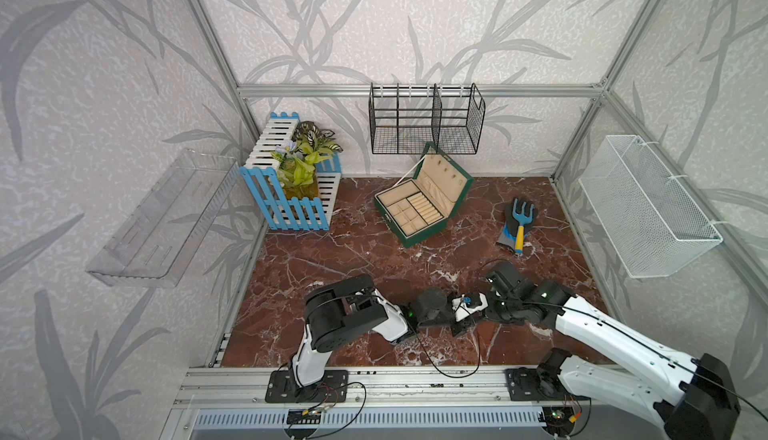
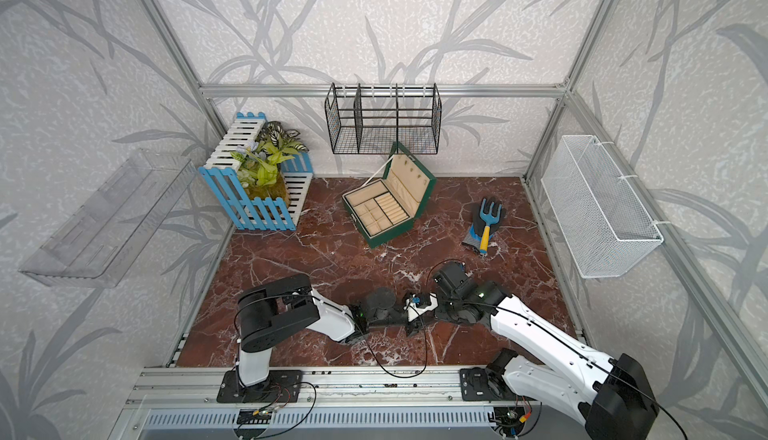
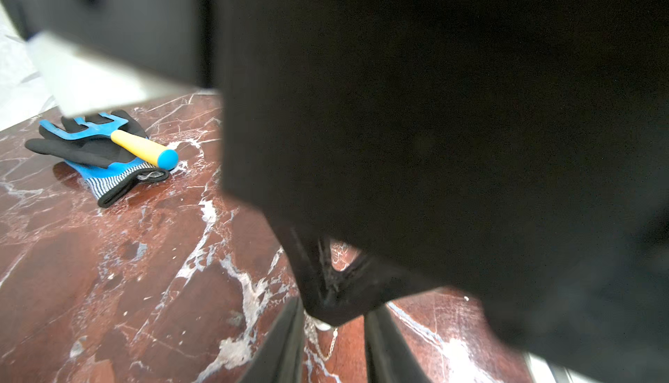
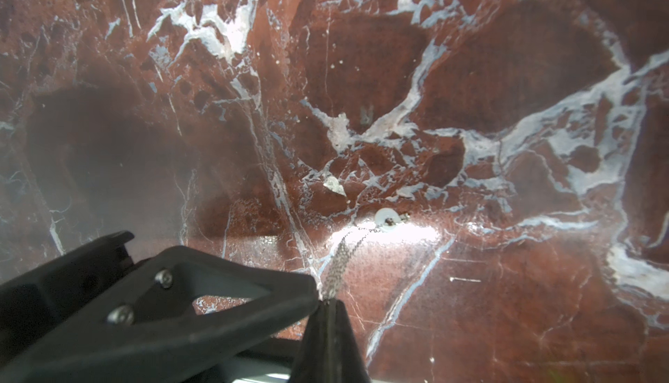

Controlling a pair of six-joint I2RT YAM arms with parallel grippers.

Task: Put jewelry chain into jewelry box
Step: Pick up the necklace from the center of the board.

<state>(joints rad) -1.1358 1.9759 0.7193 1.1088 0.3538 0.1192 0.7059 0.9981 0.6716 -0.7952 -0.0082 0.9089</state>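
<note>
Top views first: the left arm (image 1: 390, 321) and right arm (image 1: 602, 334) meet low over the front of the table (image 1: 332, 259). The box (image 1: 428, 230) sits open near the back wall, well apart from them. It has a dark green shell, beige velvety lining, small square pockets and a row of ring rolls, and I can't spot anything in them. The chain is too thin to pick out from up there.

Left wrist view: the left claw (image 3: 335, 330) is released, with its jaws apart, one on each side of the chain (image 3: 327, 348). The chain lies as a fine pale squiggle on glossy red marble with white veins. The tip of the right claw (image 3: 325, 307) pokes in between them. Off to the side is a rubbery black-and-blue glove (image 3: 90, 153) with a striped knit cuff, and a little rake (image 3: 141, 148) with blue tines and a yellow handle lies on it.

Right wrist view: the right claw is clenched on the chain. A fuzzy silvery strand runs from its tips to a small white bead (image 4: 385, 217) that looks to be resting on the marble. One finger (image 4: 144, 298) of the left claw sits just beside it, a black triangular frame with two screws.

So I'd call this the pickup step, with nothing boxed yet. Next it needs a lift high enough to get the floppy tail off the table, then a carry to the back and a slow drop into a pocket
</note>
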